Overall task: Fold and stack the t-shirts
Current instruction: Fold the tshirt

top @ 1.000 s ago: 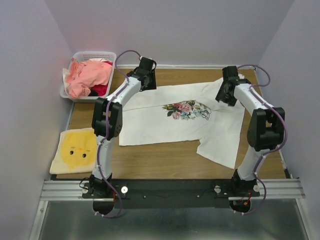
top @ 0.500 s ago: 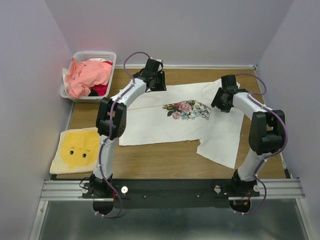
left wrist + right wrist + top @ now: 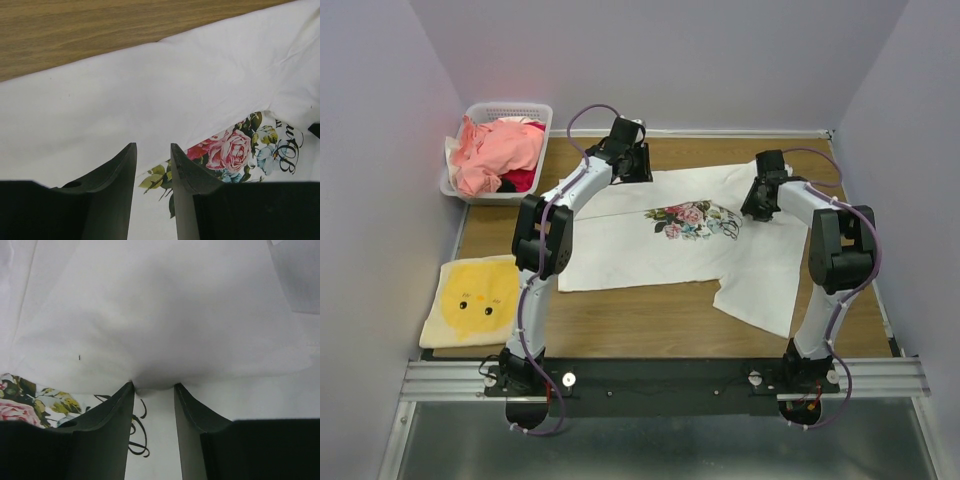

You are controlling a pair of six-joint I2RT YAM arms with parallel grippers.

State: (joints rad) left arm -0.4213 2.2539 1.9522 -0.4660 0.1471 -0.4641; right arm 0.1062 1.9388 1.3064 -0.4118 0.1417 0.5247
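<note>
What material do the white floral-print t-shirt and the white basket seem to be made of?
White floral-print t-shirt: apparently soft matte woven or knit fabric, likely cotton; it lies limp with creases and folds. White lattice basket: probably rigid plastic, going by its moulded open-grid walls and smooth rim.

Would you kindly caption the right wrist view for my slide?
Right gripper closing on a raised fold of the white tee beside its floral print.

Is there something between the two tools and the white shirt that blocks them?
Nothing visible does. The left tool hovers above, and the right tool is right at, the white shirt, which lies spread on the table; the right one has cloth bunched between its fingers.
</note>
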